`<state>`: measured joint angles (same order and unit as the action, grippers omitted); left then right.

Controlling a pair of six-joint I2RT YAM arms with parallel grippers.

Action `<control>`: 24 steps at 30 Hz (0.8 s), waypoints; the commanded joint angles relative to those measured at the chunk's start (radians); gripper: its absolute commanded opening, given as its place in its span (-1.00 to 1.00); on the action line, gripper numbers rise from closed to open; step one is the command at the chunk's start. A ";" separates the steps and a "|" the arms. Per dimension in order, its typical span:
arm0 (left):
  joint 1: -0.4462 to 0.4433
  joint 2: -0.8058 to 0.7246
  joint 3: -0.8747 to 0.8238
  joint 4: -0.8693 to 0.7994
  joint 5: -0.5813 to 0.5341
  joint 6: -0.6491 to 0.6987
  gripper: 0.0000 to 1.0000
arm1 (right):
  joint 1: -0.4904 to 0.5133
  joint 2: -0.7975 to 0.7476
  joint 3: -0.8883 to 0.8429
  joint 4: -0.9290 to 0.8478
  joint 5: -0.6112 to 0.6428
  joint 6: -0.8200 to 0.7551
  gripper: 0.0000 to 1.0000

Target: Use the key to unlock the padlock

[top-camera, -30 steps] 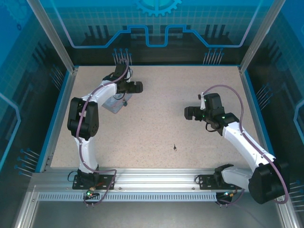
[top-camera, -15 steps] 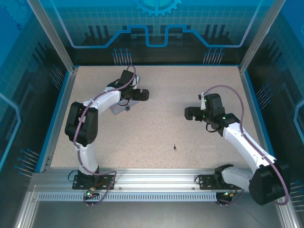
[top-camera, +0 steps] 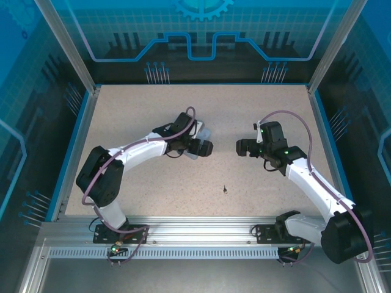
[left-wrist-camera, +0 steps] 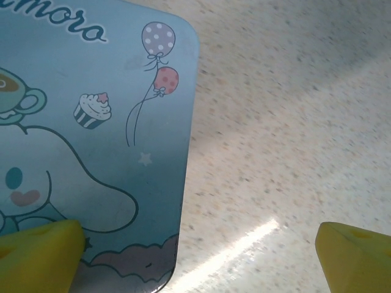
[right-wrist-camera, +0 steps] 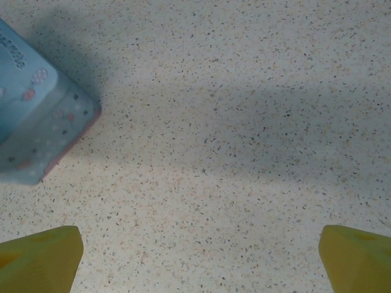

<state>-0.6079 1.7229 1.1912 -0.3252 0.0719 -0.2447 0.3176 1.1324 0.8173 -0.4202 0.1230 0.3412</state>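
The left gripper (top-camera: 204, 148) has swung from ten o'clock to the centre, jaws spread and empty, and the tin (left-wrist-camera: 91, 122) has come along beneath it. The right gripper (top-camera: 240, 146) waits at three o'clock, likewise spread, holding nothing. The key (top-camera: 225, 190) lies untouched at six, so no unlocking has begun.

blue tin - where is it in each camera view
Top external: blue tin mid-table, partly under the left gripper.
Left wrist: blue tin across the upper left, lid showing.
Right wrist: blue tin at the left edge, one corner.
Shared landmark: balloon print on its lid, both wrist views.
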 commanded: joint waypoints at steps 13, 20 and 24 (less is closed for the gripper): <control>-0.115 0.040 0.034 0.022 0.096 -0.116 0.98 | 0.036 -0.010 -0.015 -0.155 -0.006 0.039 0.87; -0.113 0.038 0.121 0.025 0.104 -0.088 0.98 | 0.111 -0.034 -0.081 -0.206 -0.093 0.151 0.56; -0.085 -0.035 0.132 0.032 0.121 -0.086 0.98 | 0.197 -0.011 -0.122 -0.187 -0.138 0.249 0.41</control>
<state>-0.7116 1.7599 1.2926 -0.2974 0.1577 -0.3405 0.4656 1.1118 0.7212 -0.5838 0.0444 0.4942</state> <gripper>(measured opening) 0.988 0.716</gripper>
